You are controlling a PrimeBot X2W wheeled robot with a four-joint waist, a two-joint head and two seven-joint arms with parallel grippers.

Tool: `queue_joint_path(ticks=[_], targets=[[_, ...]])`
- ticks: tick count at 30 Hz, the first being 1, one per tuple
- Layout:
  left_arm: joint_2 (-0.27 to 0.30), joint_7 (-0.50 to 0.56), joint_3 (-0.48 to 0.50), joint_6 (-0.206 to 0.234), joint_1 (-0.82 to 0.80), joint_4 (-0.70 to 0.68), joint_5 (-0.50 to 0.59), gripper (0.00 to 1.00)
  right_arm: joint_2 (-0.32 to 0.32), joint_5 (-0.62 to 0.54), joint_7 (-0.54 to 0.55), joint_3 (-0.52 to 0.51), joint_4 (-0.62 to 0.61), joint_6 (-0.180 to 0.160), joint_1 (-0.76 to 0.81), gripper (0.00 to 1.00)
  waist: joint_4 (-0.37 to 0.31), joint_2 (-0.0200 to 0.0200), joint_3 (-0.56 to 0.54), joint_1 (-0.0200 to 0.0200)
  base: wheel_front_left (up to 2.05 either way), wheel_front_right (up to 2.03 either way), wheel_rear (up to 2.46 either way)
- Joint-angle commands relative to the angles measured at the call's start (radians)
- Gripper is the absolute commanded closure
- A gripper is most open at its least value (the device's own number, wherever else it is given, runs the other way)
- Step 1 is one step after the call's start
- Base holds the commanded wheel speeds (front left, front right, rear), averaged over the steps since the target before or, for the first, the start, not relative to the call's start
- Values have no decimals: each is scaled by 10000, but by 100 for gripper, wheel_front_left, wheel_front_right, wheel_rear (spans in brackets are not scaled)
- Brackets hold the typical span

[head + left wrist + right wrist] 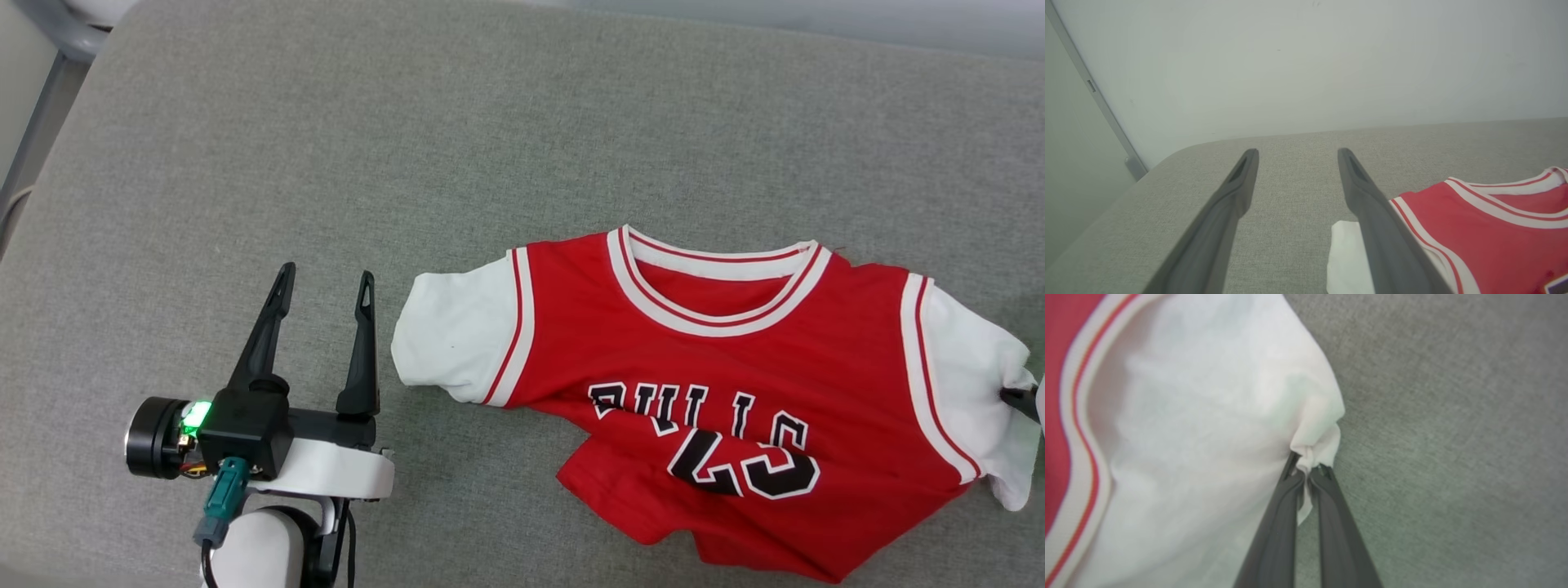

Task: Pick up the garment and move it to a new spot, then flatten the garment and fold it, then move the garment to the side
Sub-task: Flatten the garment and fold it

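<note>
The left gripper (326, 273) hovers, jaws spread, beside one white sleeve; the right gripper (1306, 470) is clamped on the other sleeve's edge. The garment (735, 367), rumpled on the grey cushion (408, 122), looks light and limp: grip shoulders or hem corners

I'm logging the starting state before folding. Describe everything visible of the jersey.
The jersey is red, soft-looking fabric with white short sleeves, red-and-white striped trim at collar and armholes, and black white-outlined lettering. It lies front up on the grey padded surface, collar away from the robot, its lower part rumpled so the print is creased. The right gripper, jaws shut, pinches the edge of one white sleeve, bunching it; the other sleeve lies flat, untouched.
</note>
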Motion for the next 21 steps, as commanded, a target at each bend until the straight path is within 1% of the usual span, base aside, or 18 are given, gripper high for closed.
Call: queue_joint_path(ticks=[1,3,6,10,17,21], targets=[[4,-24,51,-35,2,31,39,0,343,-23,-492,167,268,-21,73,100,-101,0,-174,1,0,0,0],[45,-24,95,-46,107,80,48,0,341,126,-1159,23,220,-21,-55,100,-203,0,-375,1,0,0,0],[99,-24,149,-55,265,145,50,0,149,291,-2008,-201,36,-19,47,100,-363,0,-705,1,0,0,0],[169,-24,255,-52,486,186,32,0,-86,488,-2809,-662,-79,-19,585,100,-591,0,-1130,1,0,0,0],[280,-24,453,-119,886,215,-32,0,-417,697,-3484,-2085,-89,-19,2160,100,-934,0,-1709,1,0,0,0],[414,-24,585,-236,858,181,-101,0,-304,594,-3542,-2867,-139,-19,3096,100,-1067,0,-1914,1,0,0,0]])
